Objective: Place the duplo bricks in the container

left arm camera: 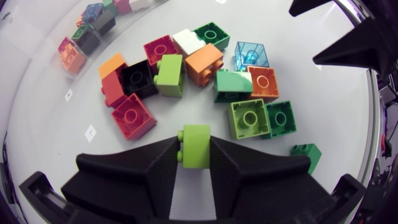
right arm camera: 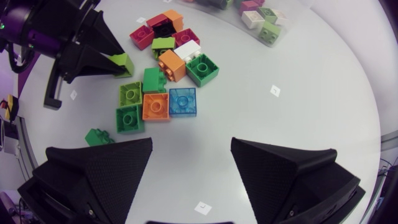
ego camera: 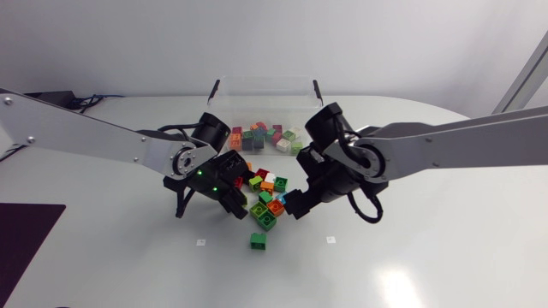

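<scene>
My left gripper (left arm camera: 196, 149) is shut on a lime green duplo brick (left arm camera: 197, 138), held just off the table at the near side of a loose pile of bricks (left arm camera: 205, 74). In the head view the left gripper (ego camera: 237, 204) is left of the pile (ego camera: 267, 192) and my right gripper (ego camera: 294, 204) is right of it. The right gripper (right arm camera: 191, 163) stands open with nothing between its fingers, the pile (right arm camera: 163, 87) ahead of it. A clear container (ego camera: 261, 83) behind the pile holds several bricks (ego camera: 267, 137).
One dark green brick (ego camera: 259, 241) lies alone in front of the pile, also beside the left gripper (left arm camera: 306, 154). Small white markers (ego camera: 200, 242) dot the table. Both arms flank the pile closely.
</scene>
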